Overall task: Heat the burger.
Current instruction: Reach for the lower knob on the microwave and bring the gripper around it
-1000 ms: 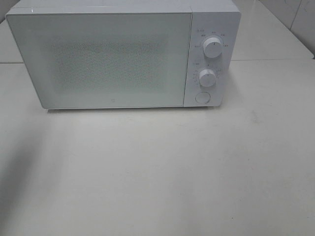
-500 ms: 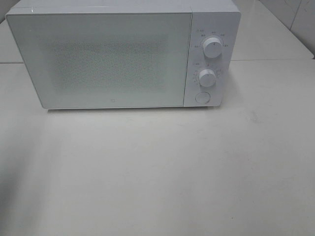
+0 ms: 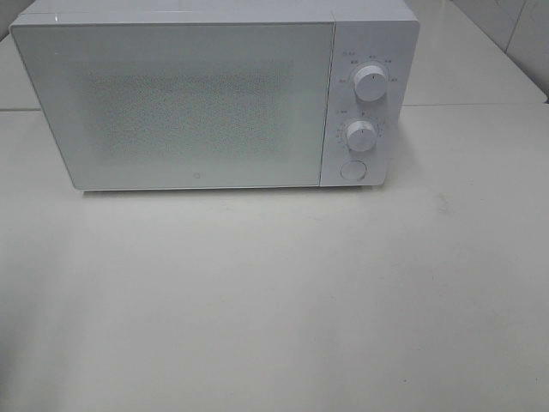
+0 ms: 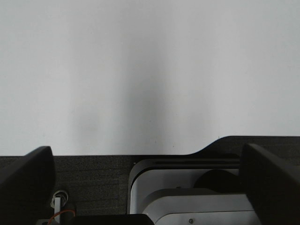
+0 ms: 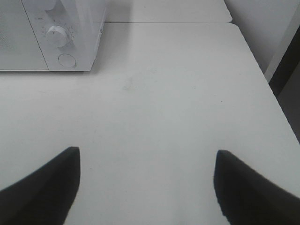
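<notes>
The burger is out of view in every frame. A white microwave [image 3: 214, 94] stands at the back of the table with its frosted door [image 3: 171, 103] shut; nothing shows through it. Neither arm appears in the high view. In the left wrist view my left gripper [image 4: 145, 152] is open with nothing between its fingers, above the table's near edge and a grey machine base [image 4: 187, 197]. My right gripper [image 5: 146, 153] is also open and holds nothing, over bare tabletop to the right of the microwave [image 5: 70, 28].
The microwave's right panel carries an upper knob [image 3: 371, 82], a lower knob [image 3: 361, 136] and a round button [image 3: 352, 170]. The white table [image 3: 274, 300] stretches in front of it. A table edge and a wall [image 5: 262, 28] lie on the right.
A faint shadow on the table's left side has thinned out. The microwave and its door have not moved.
</notes>
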### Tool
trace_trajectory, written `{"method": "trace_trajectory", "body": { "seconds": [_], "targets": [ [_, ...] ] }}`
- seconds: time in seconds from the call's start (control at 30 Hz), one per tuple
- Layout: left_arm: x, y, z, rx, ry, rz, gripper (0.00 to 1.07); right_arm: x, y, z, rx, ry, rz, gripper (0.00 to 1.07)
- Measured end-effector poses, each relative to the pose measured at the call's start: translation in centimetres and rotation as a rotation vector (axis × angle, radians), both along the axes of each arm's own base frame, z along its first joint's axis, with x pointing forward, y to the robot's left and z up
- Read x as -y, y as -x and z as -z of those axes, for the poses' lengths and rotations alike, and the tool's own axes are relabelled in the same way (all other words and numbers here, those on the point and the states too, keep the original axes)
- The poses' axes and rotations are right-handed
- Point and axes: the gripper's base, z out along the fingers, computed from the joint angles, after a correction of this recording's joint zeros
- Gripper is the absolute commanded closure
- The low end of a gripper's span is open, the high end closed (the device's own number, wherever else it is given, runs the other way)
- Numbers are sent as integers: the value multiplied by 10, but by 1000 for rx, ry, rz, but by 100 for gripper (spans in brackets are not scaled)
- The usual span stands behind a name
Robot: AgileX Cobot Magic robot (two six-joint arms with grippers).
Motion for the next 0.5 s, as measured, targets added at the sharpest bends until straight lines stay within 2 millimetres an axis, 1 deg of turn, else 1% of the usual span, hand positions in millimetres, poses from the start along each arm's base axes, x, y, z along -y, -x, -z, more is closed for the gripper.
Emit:
{"method": "trace_trajectory", "body": {
  "seconds": [0.13, 0.2, 0.23, 0.3, 0.33, 0.4, 0.43, 0.5],
  "targets": [
    [-1, 7, -2, 32, -7, -26, 7, 0, 0, 0, 0, 0, 0, 31],
    [-1, 14, -7, 82, -16, -39, 7, 0, 0, 0, 0, 0, 0, 31],
    [-1, 14, -7, 82, -16, -39, 7, 0, 0, 0, 0, 0, 0, 31],
    [-1, 23, -12, 144, -19, -41, 7, 0, 0, 0, 0, 0, 0, 31],
    [-1, 23, -12, 144, -19, -41, 7, 0, 0, 0, 0, 0, 0, 31],
    [0, 31, -17, 204, -21, -42, 7, 0, 0, 0, 0, 0, 0, 31],
    [0, 31, -17, 204, -21, -42, 7, 0, 0, 0, 0, 0, 0, 31],
    [1, 49, -25, 322, -26, -43, 7, 0, 0, 0, 0, 0, 0, 31]
  ]
}}
